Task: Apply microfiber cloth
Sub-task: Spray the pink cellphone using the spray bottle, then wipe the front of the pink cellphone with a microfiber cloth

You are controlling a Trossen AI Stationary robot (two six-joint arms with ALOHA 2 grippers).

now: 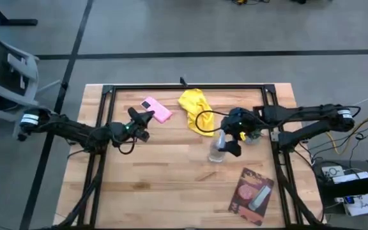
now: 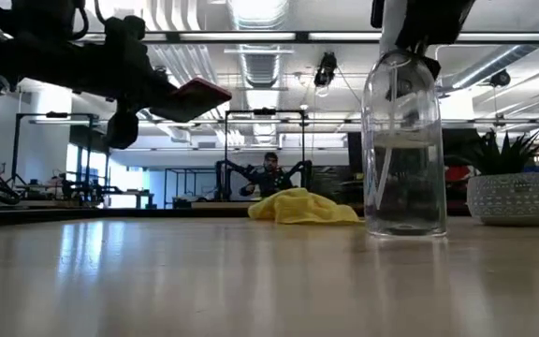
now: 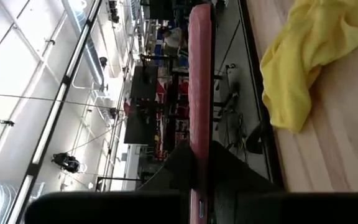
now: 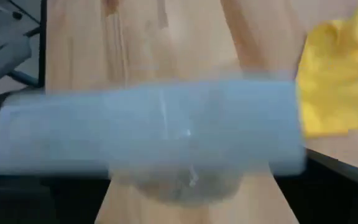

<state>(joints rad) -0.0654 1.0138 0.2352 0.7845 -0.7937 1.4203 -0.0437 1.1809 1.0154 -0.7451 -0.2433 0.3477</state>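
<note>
Left side: the left tool [image 1: 144, 118] is hanging above the tabletop [image 1: 165, 185], clenched on a flat pink phone-like slab [image 1: 156, 110]. In the low view that slab [image 2: 197, 94] is riding clear of the wood, tilted, with no contact below it. The left wrist view is showing the slab [image 3: 200, 99] edge-on between the tool's own fingers, with the yellow fabric lying beyond it.

Centre: the microfiber cloth [image 1: 196, 110] is lying crumpled near the far edge of the tabletop, just beside the pink slab and apart from it. Neither tool is touching it. In the low view the cloth [image 2: 303, 207] is sitting as a low heap on the wood.

Right side: the right tool [image 1: 236, 134] is positioned over the top of a clear spray bottle [image 1: 218, 148], which is standing upright on the wood near the cloth. The right wrist view is filled by the bottle [image 4: 148, 134] lying across the frame; whether the fingers are pressing on it cannot be told. A pink-and-dark flat packet [image 1: 251, 195] is lying near the front right corner, untouched.

Assessment: the cloth is not yet picked up, so the wiping step appears not to have begun. The item is being presented in the air; grasping the cloth and applying it are judged to be outstanding.
</note>
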